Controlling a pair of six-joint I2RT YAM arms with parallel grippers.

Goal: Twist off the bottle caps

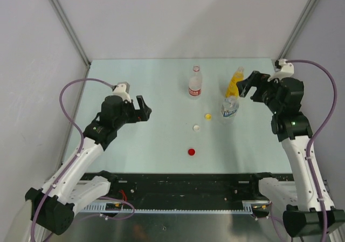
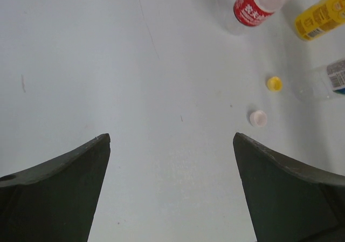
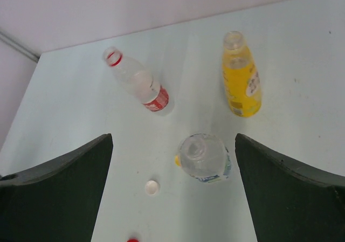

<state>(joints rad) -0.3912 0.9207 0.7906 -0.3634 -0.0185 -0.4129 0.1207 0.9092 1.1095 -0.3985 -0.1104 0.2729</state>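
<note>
Three open bottles stand on the table: the red-label bottle [image 1: 195, 83], the yellow-liquid bottle [image 1: 235, 81] and the blue-label bottle [image 1: 230, 106]. Their caps lie loose in front: yellow cap [image 1: 208, 116], white cap [image 1: 197, 128], red cap [image 1: 191, 152]. My left gripper [image 1: 144, 110] is open and empty, left of the caps. My right gripper [image 1: 249, 84] is open and empty, just right of the yellow bottle and above the blue-label bottle [image 3: 205, 157]. The right wrist view shows the white cap [image 3: 152, 186] and the red-label bottle [image 3: 137, 83]. The left wrist view shows the yellow cap [image 2: 274, 83] and white cap [image 2: 258, 118].
The pale green table [image 1: 135, 91] is walled by white panels at the back and sides. A black rail [image 1: 183, 185] runs along the near edge between the arm bases.
</note>
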